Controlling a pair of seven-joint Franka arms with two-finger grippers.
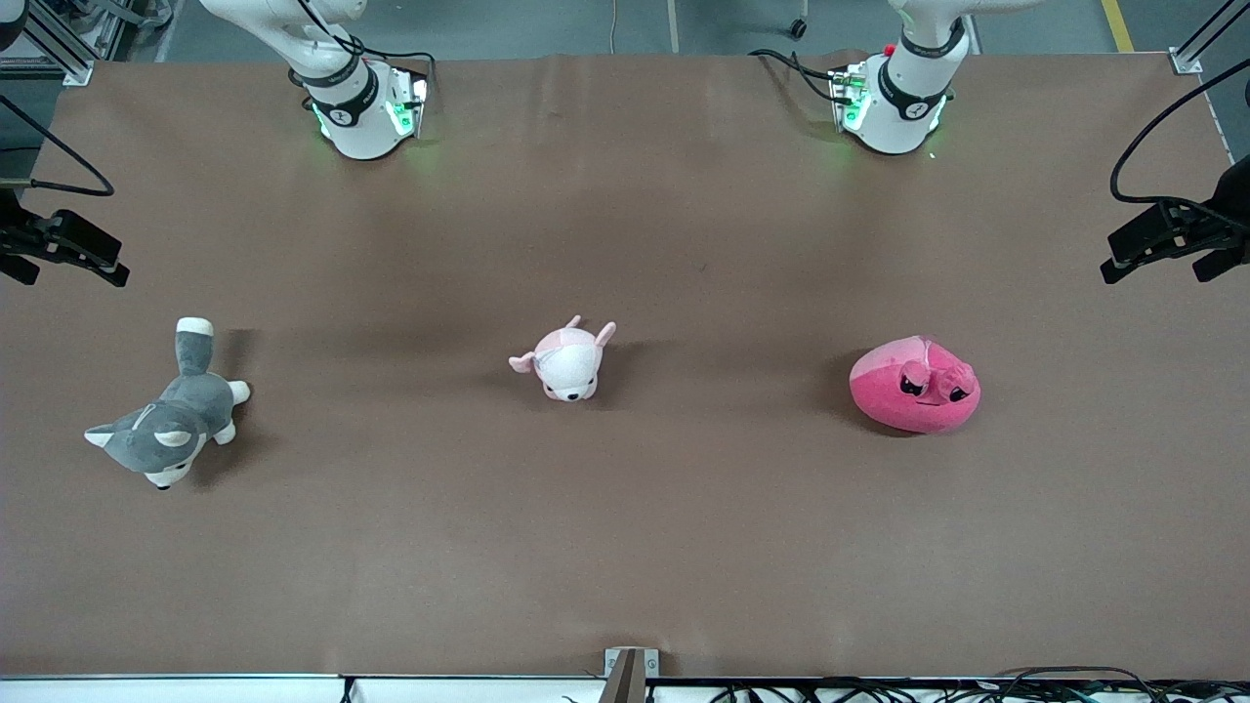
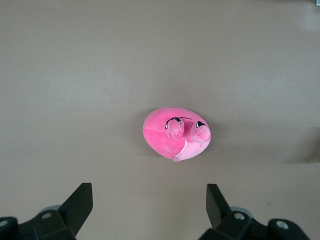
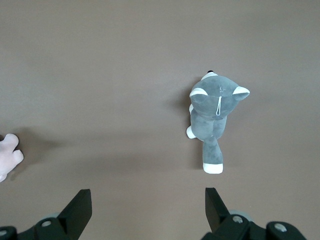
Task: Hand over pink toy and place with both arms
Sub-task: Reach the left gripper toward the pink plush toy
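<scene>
The pink toy, a hot-pink rounded plush with dark angry eyes, lies on the brown table toward the left arm's end. It also shows in the left wrist view. My left gripper is open and empty, high above the table beside the toy and apart from it. My right gripper is open and empty, high above the table beside the grey husky plush. In the front view the two arm bases show, the left and the right; both grippers are at the edges of that view.
A pale pink-and-white animal plush lies mid-table; its edge shows in the right wrist view. The grey-and-white husky plush lies toward the right arm's end. My black grippers with cables hang at both table ends.
</scene>
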